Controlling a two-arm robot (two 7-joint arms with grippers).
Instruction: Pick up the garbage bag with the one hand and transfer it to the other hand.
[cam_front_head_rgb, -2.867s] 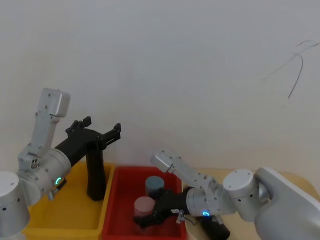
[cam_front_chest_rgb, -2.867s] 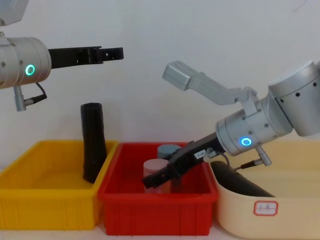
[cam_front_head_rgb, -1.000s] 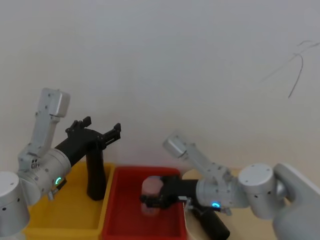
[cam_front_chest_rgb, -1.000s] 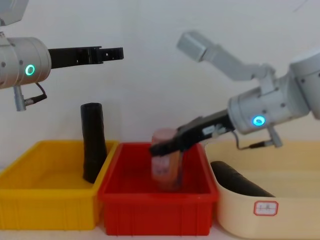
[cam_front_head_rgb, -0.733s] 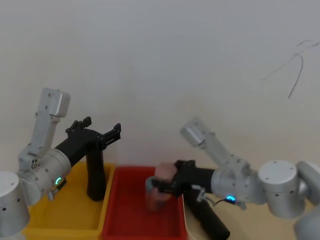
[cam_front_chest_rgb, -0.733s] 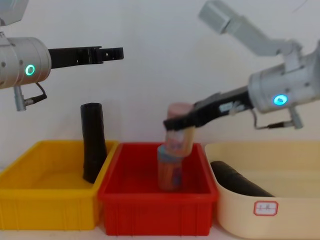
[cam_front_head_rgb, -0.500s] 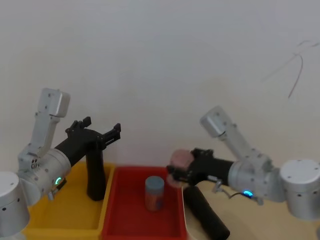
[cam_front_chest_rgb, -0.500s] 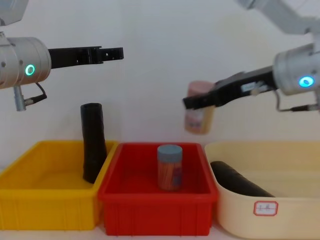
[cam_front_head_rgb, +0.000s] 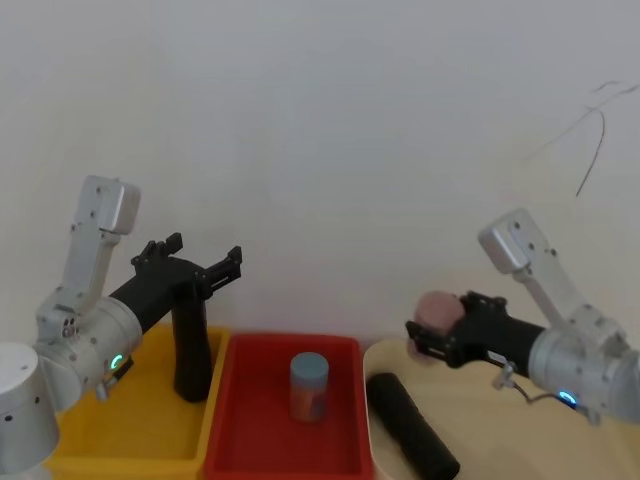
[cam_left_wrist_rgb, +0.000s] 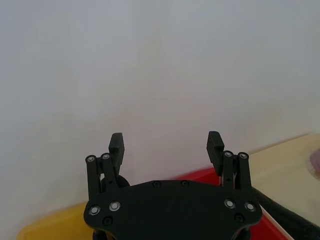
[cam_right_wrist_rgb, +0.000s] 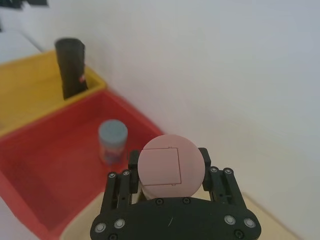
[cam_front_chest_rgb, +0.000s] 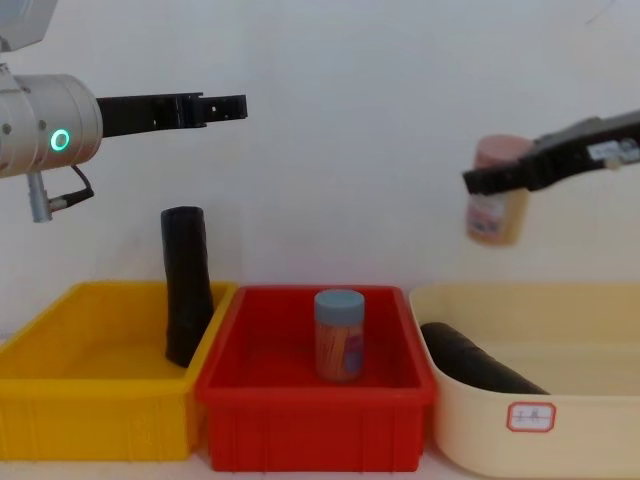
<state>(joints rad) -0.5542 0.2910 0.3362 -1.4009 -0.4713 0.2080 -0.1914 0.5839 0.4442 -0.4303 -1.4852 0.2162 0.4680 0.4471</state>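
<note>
**Bins, rolls and jars: stock at this moment**

Item 1. The garbage bag (cam_front_chest_rgb: 186, 285), a matte black cylindrical roll, is standing nearly upright in the glossy yellow plastic bin (cam_front_chest_rgb: 90, 420), leaning against the bin's wall next to the red bin; a small red mark is showing on its side in the right wrist view (cam_right_wrist_rgb: 71, 67).

Item 2. A second black roll (cam_front_chest_rgb: 478, 362) is lying on its side in the smooth cream tub (cam_front_chest_rgb: 590, 440), whose front is bearing a white label with a red border; the writing is too small to read.

Item 3. A jar with a grey-blue lid (cam_front_chest_rgb: 339, 335) is standing upright in the red bin (cam_front_chest_rgb: 310, 430).

Item 4. The right gripper (cam_front_head_rgb: 432, 335) is holding a pink-lidded jar (cam_front_chest_rgb: 496, 203) between its closed-in fingers, in the air above the cream tub. The round lid is carrying a square raised panel (cam_right_wrist_rgb: 170, 165).

Item 5. The left gripper (cam_front_chest_rgb: 234, 106) is hanging above the yellow bin with jaws spread wide and empty, clear of the garbage bag.
</note>
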